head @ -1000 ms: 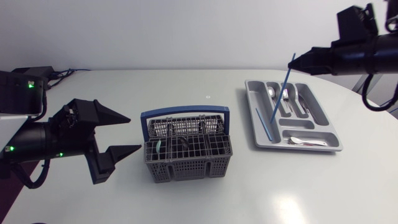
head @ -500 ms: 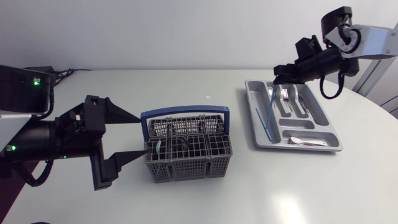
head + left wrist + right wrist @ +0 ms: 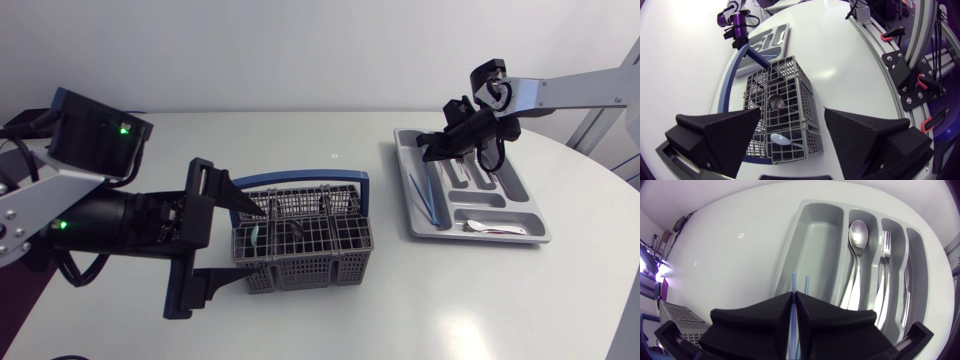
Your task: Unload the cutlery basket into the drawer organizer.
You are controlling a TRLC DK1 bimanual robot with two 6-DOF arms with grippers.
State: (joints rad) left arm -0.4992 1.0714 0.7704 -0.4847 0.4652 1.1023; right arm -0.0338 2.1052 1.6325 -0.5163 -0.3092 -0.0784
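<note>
Placement of a blue stick point(image 3: 792, 286) into the drawer organizer point(image 3: 500, 239) near the right edge of the table point(image 3: 330, 320). Right gripper point(image 3: 430, 142) clenched on it over the long side compartment, beside a second blue stick point(image 3: 806, 282). Best lowered flat before letting go. Left gripper point(image 3: 792, 115) spread wide at the cutlery basket point(image 3: 300, 255), mid-table.

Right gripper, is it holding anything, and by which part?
Yes: the right gripper is shut on a thin blue straw-like stick, apparently gripped near one end, the rest pointing into the grey plastic drawer organizer.
</note>
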